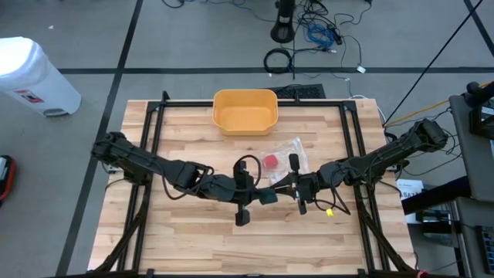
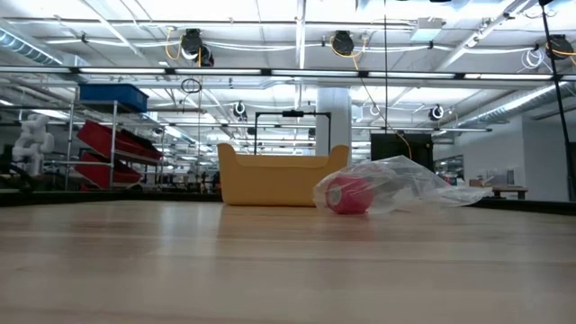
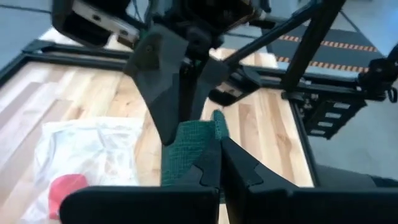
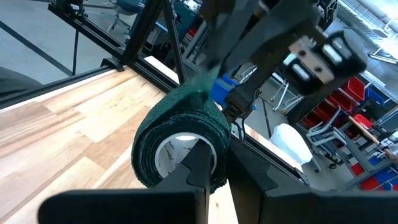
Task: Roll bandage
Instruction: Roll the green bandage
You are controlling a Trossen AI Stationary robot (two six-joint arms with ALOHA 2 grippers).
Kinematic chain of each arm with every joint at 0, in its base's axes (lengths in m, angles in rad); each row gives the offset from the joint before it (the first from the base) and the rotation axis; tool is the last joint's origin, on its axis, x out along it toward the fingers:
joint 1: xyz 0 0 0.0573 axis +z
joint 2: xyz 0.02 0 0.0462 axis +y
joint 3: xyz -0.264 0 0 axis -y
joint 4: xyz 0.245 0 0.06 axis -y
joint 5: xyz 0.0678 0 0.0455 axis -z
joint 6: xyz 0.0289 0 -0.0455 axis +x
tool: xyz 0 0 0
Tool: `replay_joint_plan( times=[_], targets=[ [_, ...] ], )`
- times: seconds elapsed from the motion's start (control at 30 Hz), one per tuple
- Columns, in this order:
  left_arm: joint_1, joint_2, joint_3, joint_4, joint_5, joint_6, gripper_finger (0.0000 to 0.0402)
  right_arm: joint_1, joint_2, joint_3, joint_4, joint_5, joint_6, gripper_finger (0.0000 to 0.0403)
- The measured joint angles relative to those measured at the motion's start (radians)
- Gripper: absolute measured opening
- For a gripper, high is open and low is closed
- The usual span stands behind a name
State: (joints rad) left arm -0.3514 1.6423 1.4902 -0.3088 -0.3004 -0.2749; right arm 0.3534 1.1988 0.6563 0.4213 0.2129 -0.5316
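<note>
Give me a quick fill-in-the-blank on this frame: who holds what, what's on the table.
1. The right gripper is shut on the dark green ____.
2. The left gripper pinches the bandage's loose ____.
3. The red roll lies inside a clear plastic ____.
4. The bin at the table's far edge is ____.

Missing: bandage roll; end; bag; yellow

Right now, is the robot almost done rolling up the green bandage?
Not finished yet. Done: the green bandage roll is out of the plastic bag, lifted above the table, and looks mostly wound. In hand: the right gripper is shut on the roll, and the left gripper is shut on its loose end. Left: wrapping that end onto the roll. A red roll is in the bag.
</note>
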Motion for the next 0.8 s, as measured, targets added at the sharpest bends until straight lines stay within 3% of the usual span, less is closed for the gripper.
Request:
replay_joint_plan(
  times=[0.23, 0.4, 0.8],
  targets=[
    [-0.034, -0.041, 0.0, 0.014, -0.058, -0.006, 0.0001, 0.0, 0.0, 0.001, -0.001, 0.071, -0.001, 0.0034],
    [-0.051, -0.058, 0.0, 0.009, -0.112, 0.001, 0.0001, 0.0, 0.0, 0.001, 0.001, 0.074, -0.001, 0.0034],
    [-0.041, -0.05, 0.0, -0.012, -0.128, 0.023, 0.0, 0.002, 0.0, 0.001, 0.002, 0.055, -0.004, 0.0034]
  ],
)
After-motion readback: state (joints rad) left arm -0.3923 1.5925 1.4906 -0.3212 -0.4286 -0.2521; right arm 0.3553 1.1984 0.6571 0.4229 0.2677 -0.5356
